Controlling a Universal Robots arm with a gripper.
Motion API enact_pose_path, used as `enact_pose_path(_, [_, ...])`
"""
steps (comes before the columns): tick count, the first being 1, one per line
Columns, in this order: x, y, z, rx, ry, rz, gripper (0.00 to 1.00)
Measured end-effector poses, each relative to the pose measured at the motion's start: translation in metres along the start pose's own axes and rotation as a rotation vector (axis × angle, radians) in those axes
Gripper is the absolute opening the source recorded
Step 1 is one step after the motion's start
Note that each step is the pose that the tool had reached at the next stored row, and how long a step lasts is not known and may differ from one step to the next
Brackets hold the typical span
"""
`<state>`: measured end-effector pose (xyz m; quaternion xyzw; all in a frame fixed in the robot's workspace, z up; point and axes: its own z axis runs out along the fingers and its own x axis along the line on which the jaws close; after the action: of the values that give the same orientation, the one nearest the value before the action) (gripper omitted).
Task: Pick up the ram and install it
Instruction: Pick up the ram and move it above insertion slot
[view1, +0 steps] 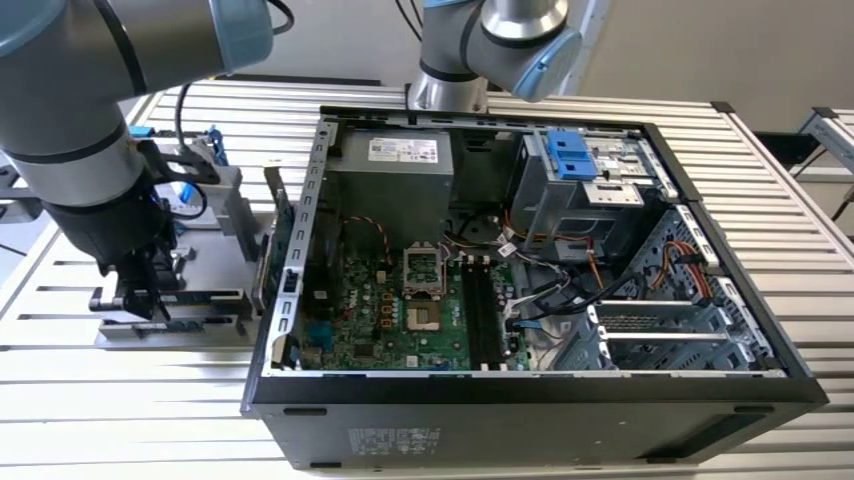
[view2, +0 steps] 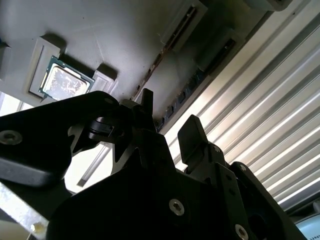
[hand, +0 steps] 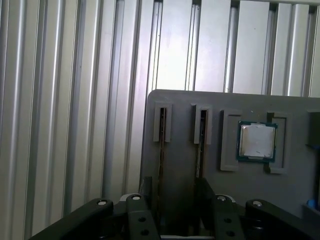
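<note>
Two ram sticks stand on edge in slots of a grey fixture tray (hand: 180, 115). In the first wrist view one ram stick (hand: 161, 150) runs down between my fingers and the other (hand: 201, 145) ends beside the right finger (hand: 206, 192). My gripper (hand: 175, 200) is open just above them, its jaws apart with nothing clamped. The second wrist view has the gripper (view2: 170, 122) over the stick with dark chips (view2: 185, 92). In the exterior view the gripper (view1: 140, 295) hangs over the tray (view1: 174, 330) at the exterior view's left of the open computer case (view1: 534, 385).
A processor chip (hand: 256, 141) lies in a recess of the same tray. A green expansion card (view1: 283, 250) stands by the case's wall. Inside the case the motherboard (view1: 387, 310) has long dark memory slots (view1: 487, 310). A second arm's base (view1: 447, 90) stands behind the case.
</note>
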<state>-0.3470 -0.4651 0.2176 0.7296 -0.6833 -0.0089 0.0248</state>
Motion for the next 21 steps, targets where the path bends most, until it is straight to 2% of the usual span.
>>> enact_pose_path(7, [0.0,0.0,0.0008,-0.0023,0.0,0.0,1.0])
enact_pose_path(12, [0.0,0.0,0.0013,-0.0077,-0.0001,0.0,1.0])
enact_pose_path(21, [0.0001,-0.0002,0.0031,-0.0077,-0.0003,0.0,1.0])
